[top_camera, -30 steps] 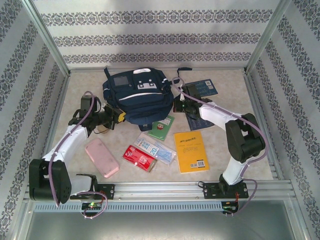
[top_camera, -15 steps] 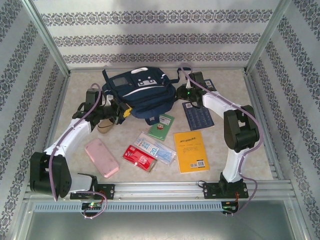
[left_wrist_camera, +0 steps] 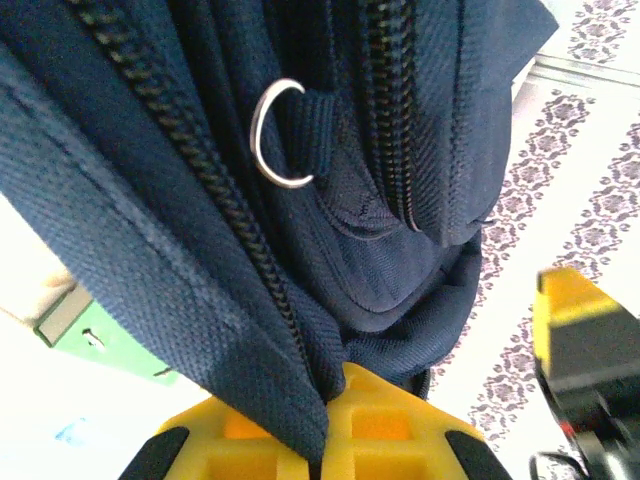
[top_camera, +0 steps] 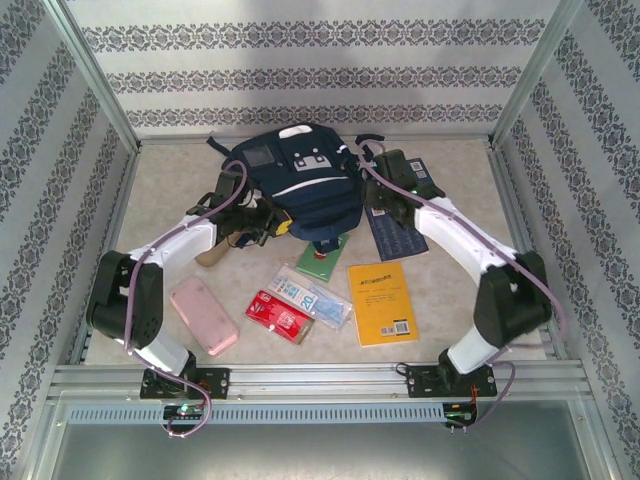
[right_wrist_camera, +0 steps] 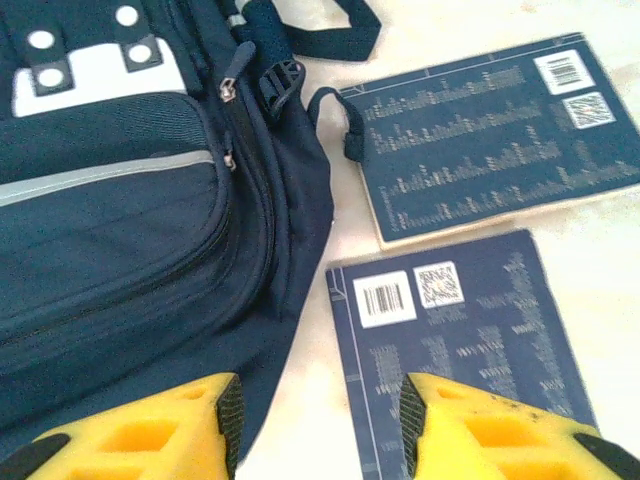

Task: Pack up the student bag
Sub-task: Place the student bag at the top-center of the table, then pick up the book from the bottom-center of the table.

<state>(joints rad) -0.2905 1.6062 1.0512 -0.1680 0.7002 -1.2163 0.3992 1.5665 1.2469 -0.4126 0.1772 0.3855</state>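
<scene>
left gripper pinches the student bag, right gripper hangs open beside it

the student bag (top_camera: 300,185) stands at the far middle of the table (top_camera: 160,190), its front pockets facing the arms and its lower edge over the top of a green book (top_camera: 322,262). the left gripper (left_wrist_camera: 325,425) sits at the bag's lower left side. its two yellow fingers are pressed together on a fold of navy fabric next to a zipper, and a metal ring (left_wrist_camera: 280,135) hangs on a strap above them. the right gripper (right_wrist_camera: 318,400) hovers at the bag's right side with its fingers spread wide and nothing between them. under it lie the bag's edge, bare table and the near navy booklet (right_wrist_camera: 460,340). the far navy booklet (right_wrist_camera: 490,140) lies just beyond. closer to the arm bases, apart from the bag, lie a pink case (top_camera: 203,315), a red packet (top_camera: 279,316), a clear packet (top_camera: 310,295) and a yellow book (top_camera: 382,302).
</scene>
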